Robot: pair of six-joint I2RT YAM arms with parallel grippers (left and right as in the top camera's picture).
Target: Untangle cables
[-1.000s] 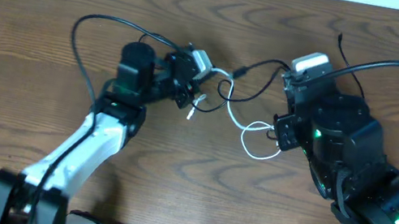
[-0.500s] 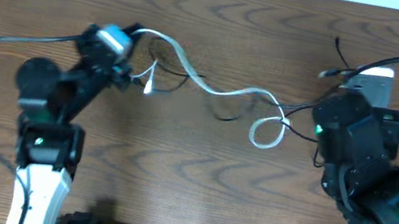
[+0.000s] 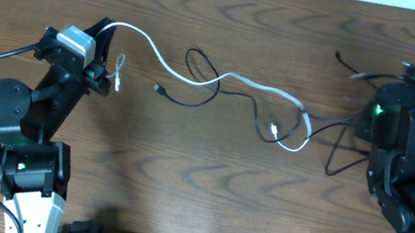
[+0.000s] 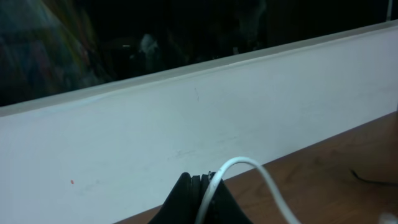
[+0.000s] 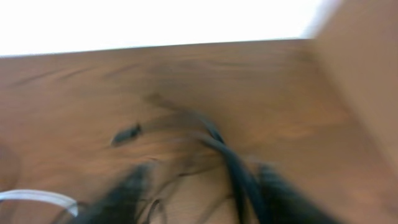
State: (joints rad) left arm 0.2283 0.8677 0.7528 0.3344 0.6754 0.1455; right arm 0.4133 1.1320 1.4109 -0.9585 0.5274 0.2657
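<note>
- The white cable (image 3: 264, 87), spanning mid-table, is clamped by closed jaws of the left gripper (image 4: 200, 182); it could be yanked free.
- The black cables (image 3: 159, 88) crossing it could be cinched tighter.
- How the jaws of the right gripper (image 5: 202, 190) are moving cannot be told.

The table (image 3: 204, 184) is brown wood with bold grain and a smooth, low-sheen finish. The white cable (image 3: 260, 86) has a smooth, faintly glossy plastic sheath; the black cable (image 3: 161, 89) looks matt, like the plastic arm shell (image 3: 4, 102).
</note>
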